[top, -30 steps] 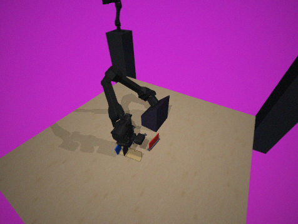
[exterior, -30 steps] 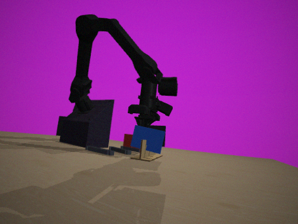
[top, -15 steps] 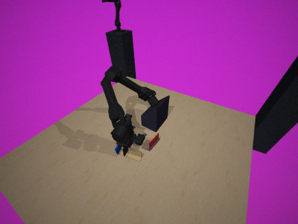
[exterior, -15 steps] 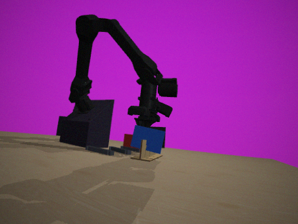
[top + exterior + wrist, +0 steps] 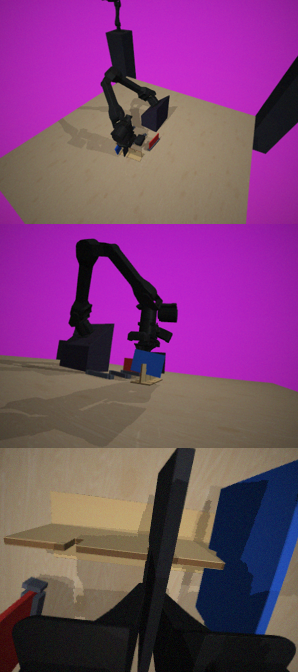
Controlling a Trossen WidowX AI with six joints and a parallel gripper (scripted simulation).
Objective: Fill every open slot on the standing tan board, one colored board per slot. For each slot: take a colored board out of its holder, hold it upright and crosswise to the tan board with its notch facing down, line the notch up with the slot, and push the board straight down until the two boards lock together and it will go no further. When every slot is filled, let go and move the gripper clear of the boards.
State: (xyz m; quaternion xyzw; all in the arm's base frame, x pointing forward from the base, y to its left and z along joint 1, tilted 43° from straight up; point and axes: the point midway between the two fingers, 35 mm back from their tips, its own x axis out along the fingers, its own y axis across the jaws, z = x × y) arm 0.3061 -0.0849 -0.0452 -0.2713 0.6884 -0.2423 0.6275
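Apparently the slotting of the black board [image 5: 125,152] [image 5: 161,361] [image 5: 167,523] is in hand: the fingers grip it upright across the tan board [image 5: 135,154] [image 5: 143,373] [image 5: 115,544], beside the blue one [image 5: 118,149] [image 5: 148,363] [image 5: 245,548], and next comes checking notch against slot, then pressing straight down.
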